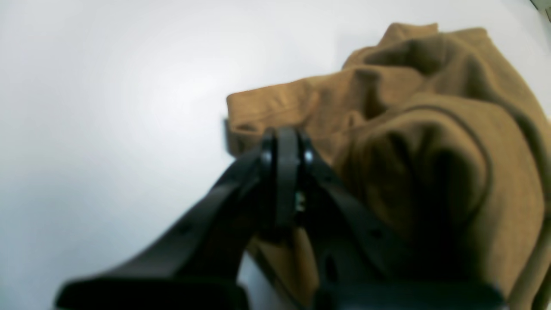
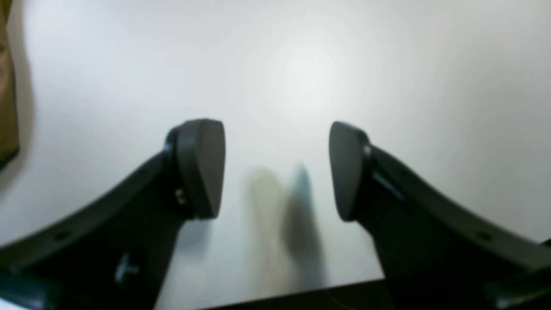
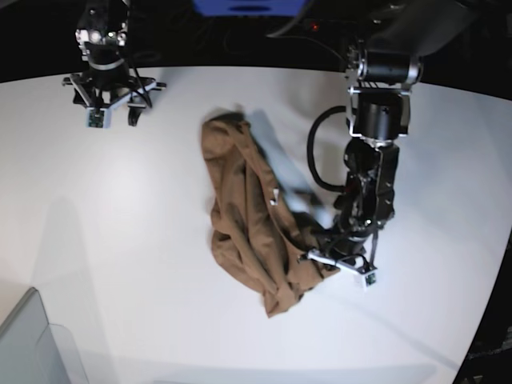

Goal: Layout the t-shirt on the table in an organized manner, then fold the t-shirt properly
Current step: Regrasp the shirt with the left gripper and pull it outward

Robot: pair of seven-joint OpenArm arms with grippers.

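Note:
The tan-brown t-shirt (image 3: 248, 216) lies bunched and wrinkled in a long heap near the middle of the white table (image 3: 120, 240). At the heap's lower right edge my left gripper (image 3: 310, 255) touches the cloth. In the left wrist view its pads are pressed together at a fold of the t-shirt (image 1: 430, 129), so the left gripper (image 1: 286, 150) is shut on the cloth. At the table's far left my right gripper (image 3: 108, 102) hangs apart from the shirt. The right gripper (image 2: 277, 170) stands wide open over bare table (image 2: 301, 64), with only a strip of t-shirt (image 2: 6, 86) at that view's left edge.
A grey translucent bin (image 3: 32, 344) sits at the near left corner. The table's curved edge runs along the back and down the right side, with darkness beyond. A black cable (image 3: 316, 156) loops beside the left arm.

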